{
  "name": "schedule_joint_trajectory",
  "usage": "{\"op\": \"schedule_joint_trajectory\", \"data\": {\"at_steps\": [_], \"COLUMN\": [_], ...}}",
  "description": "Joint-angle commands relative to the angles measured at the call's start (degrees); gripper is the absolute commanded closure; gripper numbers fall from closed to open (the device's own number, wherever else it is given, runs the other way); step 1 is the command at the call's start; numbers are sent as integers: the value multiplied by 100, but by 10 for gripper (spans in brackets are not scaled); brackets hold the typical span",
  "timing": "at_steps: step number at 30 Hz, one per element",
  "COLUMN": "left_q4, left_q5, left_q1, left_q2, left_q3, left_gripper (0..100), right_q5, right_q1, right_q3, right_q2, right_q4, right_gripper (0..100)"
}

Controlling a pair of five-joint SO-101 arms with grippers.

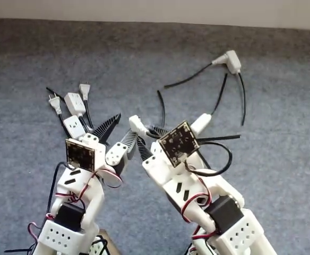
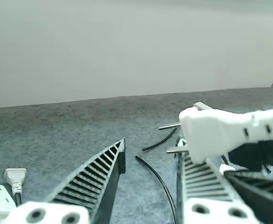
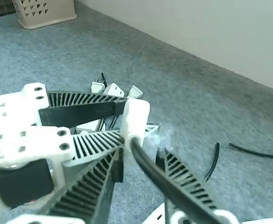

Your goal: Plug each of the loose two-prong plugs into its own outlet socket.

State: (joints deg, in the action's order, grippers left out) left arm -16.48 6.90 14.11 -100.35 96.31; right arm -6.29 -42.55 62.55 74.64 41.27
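Right claw (image 3: 141, 157) gripping plug (image 3: 136, 116), left claw (image 2: 151, 150) spread

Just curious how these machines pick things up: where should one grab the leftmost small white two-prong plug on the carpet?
Probably by its white body, from above, closing across its sides. The leftmost small white two-prong plug lies flat on the grey carpet, prongs at its far end, black cord trailing off the near end.

No text, labels or numbers can be read.
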Motion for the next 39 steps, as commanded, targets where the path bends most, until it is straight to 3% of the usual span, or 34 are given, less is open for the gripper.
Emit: {"op": "schedule_joint_trajectory", "data": {"at_steps": [1,8,15,26,29,34,39], "left_q4": [176,290,387,360,343,79,62], "left_q5": [-35,-35,-35,-35,-44,-44,0], "left_q1": [-31,-13,-4,-4,-57,-602,-1552], "left_q2": [-57,-57,-31,-4,-4,-4,-4], "left_q3": [101,101,101,101,101,101,101], "left_gripper": [812,812,812,812,812,812,812], "right_q5": [-53,-26,-62,-70,-440,-888,-1345], "right_q1": [48,40,-444,-418,-101,418,163], "right_q3": [-277,-277,-277,-277,-347,-549,-119], "right_q2": [-22,-22,-22,-22,-22,-75,-92], "right_q4": [-66,-84,-127,-303,48,400,-75], "right_gripper": [882,882,882,879,879,878,878]}}
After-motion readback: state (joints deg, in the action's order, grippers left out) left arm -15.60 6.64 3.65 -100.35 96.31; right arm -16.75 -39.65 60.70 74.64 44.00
